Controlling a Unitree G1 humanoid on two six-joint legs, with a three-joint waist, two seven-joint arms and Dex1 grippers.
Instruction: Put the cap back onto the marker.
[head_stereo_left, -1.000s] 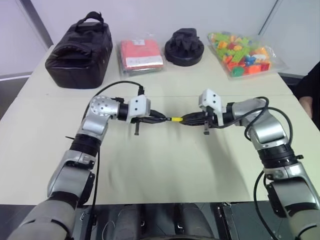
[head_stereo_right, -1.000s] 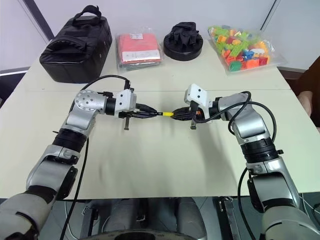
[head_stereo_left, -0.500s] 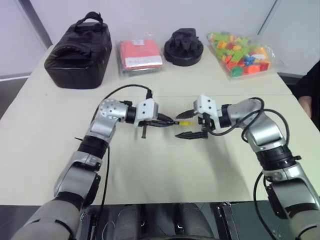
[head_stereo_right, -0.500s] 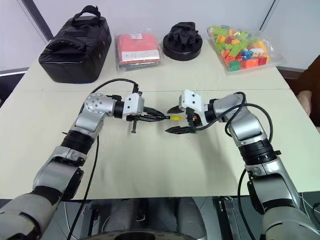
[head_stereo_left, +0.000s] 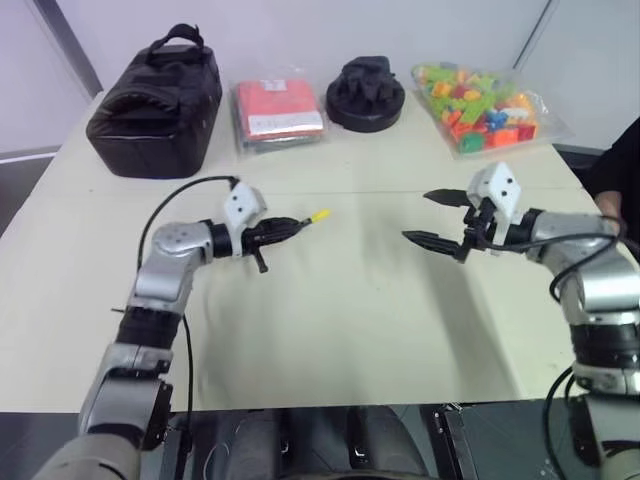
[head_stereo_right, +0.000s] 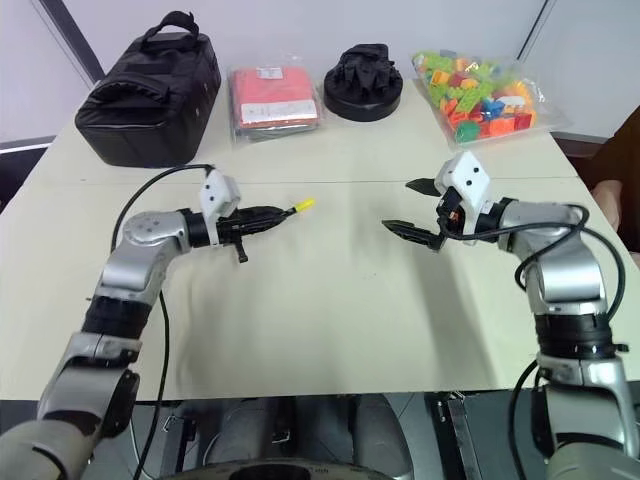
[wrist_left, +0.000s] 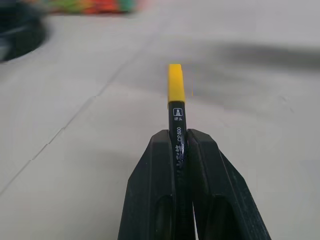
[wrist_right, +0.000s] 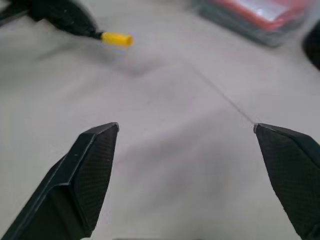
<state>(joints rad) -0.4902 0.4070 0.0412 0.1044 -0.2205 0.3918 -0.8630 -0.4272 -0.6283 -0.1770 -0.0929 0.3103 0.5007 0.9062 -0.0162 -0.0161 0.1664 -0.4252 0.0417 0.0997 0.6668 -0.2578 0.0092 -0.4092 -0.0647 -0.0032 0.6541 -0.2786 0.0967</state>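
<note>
Left pincer (head_stereo_left: 283, 229) grips the marker (wrist_left: 178, 131), yellow cap (wrist_left: 175, 83) on.

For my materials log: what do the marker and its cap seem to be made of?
The marker: probably hard plastic, glossy black, with small white printing and a faint sheen. The cap: likely plastic too, opaque yellow, smooth and even in colour, seated on the marker's tip.

The marker (wrist_left: 178, 132) barrel bears the print "CP600".
</note>
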